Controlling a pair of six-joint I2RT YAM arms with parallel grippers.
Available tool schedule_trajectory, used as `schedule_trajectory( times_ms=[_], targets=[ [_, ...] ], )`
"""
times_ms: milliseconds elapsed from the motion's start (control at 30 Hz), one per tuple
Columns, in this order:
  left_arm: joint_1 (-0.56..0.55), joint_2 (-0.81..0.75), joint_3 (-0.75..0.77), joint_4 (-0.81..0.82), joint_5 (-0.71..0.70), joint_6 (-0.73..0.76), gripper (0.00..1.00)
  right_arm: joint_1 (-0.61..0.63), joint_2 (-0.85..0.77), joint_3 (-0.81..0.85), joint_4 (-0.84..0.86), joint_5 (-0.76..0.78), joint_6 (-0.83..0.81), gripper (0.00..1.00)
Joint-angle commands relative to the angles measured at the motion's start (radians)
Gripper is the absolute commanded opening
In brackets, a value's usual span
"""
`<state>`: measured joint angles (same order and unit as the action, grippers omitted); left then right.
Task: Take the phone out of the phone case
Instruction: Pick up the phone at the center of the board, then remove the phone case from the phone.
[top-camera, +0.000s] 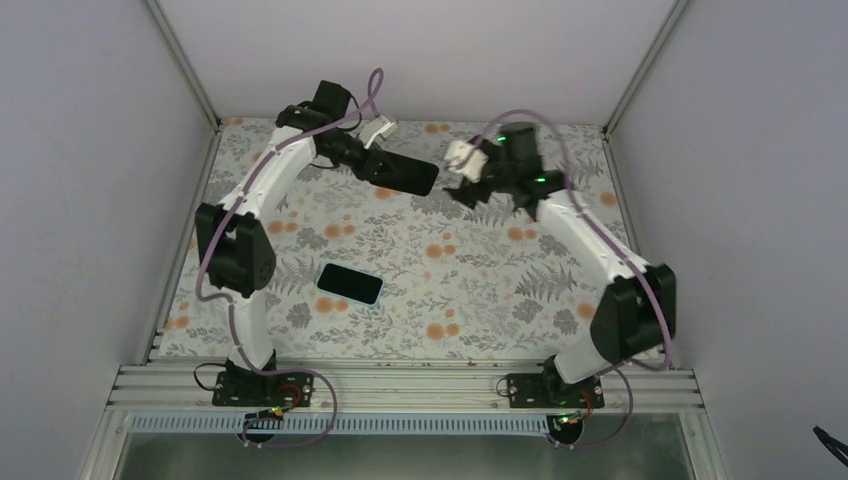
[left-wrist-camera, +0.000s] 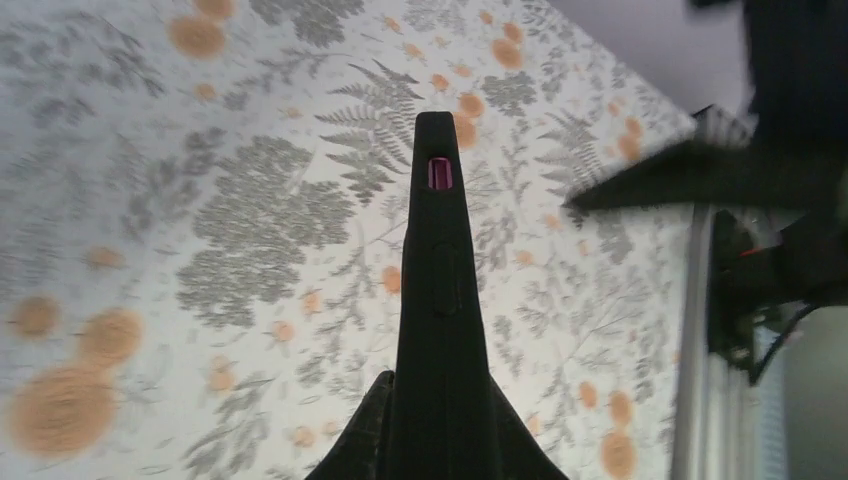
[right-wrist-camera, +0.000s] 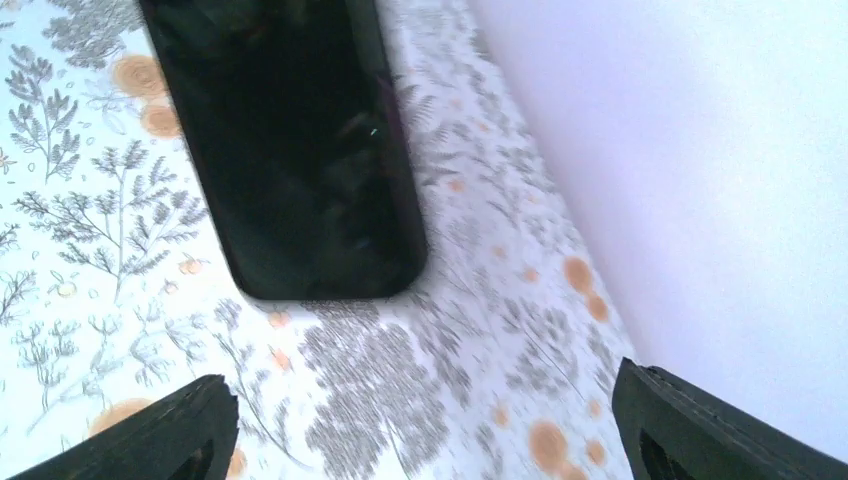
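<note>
Top external view: the left gripper (top-camera: 378, 165) clenches the black matte phone case (top-camera: 405, 172), glossy dark phone (right-wrist-camera: 290, 140) inside, aloft near the splayed right gripper (right-wrist-camera: 435, 440), so a hard peel could twist it loose and drop it.

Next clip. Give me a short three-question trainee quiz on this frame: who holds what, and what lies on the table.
1. True or false: the right gripper is shut on the lifted black handset.
2. What grips the lifted black handset? A. the left gripper B. the right gripper C. nothing, it lies on the table
3. How many dark phone-shaped items show in the top view?

Key
1. False: its fingers stand wide apart, touching nothing.
2. A
3. Two: the lifted black handset and a second slab lying flat on the table.
</note>
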<state>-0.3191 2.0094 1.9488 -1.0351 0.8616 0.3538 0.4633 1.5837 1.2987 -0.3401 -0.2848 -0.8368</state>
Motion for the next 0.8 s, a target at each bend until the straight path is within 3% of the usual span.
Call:
schedule_trajectory(
  times_ms=[0, 200, 300, 500, 767],
  targets=[
    [-0.009, -0.194, -0.047, 0.034, -0.113, 0.221, 0.02, -0.184, -0.127, -0.019, -0.160, -0.368, -0.002, 0.96],
    [-0.072, -0.465, -0.385, 0.301, -0.203, 0.331, 0.03, -0.259, -0.143, -0.007, -0.235, -0.533, -0.049, 0.92],
    [-0.109, -0.548, -0.516, 0.402, -0.188, 0.386, 0.03, -0.260, -0.128, 0.014, -0.235, -0.583, -0.031, 0.82],
    [-0.139, -0.546, -0.539, 0.391, -0.140, 0.412, 0.02, -0.255, -0.106, 0.038, -0.205, -0.624, 0.013, 0.78],
    [-0.142, -0.529, -0.540, 0.439, -0.152, 0.375, 0.03, -0.228, -0.116, 0.015, -0.300, -0.652, -0.075, 0.76]
  ],
)
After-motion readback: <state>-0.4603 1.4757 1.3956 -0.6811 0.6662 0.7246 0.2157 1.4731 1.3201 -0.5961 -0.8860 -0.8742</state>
